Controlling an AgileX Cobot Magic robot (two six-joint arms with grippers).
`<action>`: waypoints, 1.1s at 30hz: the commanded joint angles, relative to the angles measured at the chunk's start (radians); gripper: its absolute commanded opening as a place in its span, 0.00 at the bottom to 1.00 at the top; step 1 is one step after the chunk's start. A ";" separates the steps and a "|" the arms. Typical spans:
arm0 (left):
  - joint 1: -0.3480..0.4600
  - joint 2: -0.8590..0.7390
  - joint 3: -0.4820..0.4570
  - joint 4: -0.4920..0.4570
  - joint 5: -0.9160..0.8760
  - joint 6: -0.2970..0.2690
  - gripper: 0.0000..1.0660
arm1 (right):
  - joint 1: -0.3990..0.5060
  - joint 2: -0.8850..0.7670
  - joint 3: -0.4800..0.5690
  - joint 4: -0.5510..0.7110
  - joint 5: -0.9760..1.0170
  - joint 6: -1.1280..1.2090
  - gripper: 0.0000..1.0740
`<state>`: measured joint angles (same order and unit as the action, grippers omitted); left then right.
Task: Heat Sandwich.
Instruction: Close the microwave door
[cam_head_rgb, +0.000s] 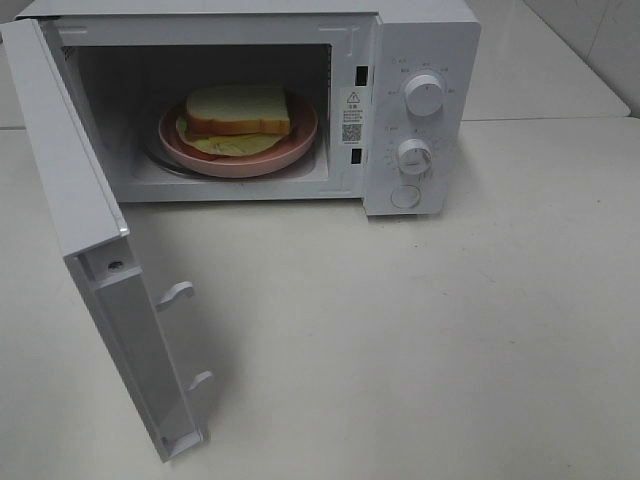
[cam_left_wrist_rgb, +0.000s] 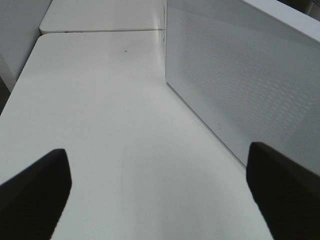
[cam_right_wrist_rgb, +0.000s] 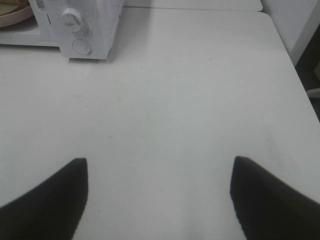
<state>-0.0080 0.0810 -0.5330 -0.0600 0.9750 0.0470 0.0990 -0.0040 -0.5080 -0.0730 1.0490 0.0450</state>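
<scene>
The sandwich, white bread with a brown crust and yellow-green filling, lies on a pink plate inside the open white microwave. The microwave door swings out toward the front left. Neither arm shows in the high view. In the left wrist view my left gripper stands open over bare table, next to the door's perforated outer face. My right gripper is open too, over the table, well back from the microwave's knobs; a sliver of the pink plate shows there.
The microwave's control panel holds two knobs and a round button. Door latches stick out of the door's inner edge. White tabletop stretches in front and to the right; another white table adjoins behind.
</scene>
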 joint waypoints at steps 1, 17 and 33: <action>-0.003 0.071 -0.006 0.007 -0.083 -0.005 0.66 | -0.007 -0.026 0.002 -0.002 -0.013 0.004 0.71; -0.003 0.374 0.064 0.007 -0.385 -0.004 0.00 | -0.007 -0.026 0.002 -0.002 -0.013 0.004 0.71; -0.003 0.688 0.269 0.007 -1.140 -0.001 0.00 | -0.007 -0.026 0.002 -0.002 -0.013 0.004 0.71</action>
<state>-0.0080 0.7240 -0.2870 -0.0500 -0.0290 0.0480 0.0990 -0.0040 -0.5080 -0.0730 1.0480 0.0460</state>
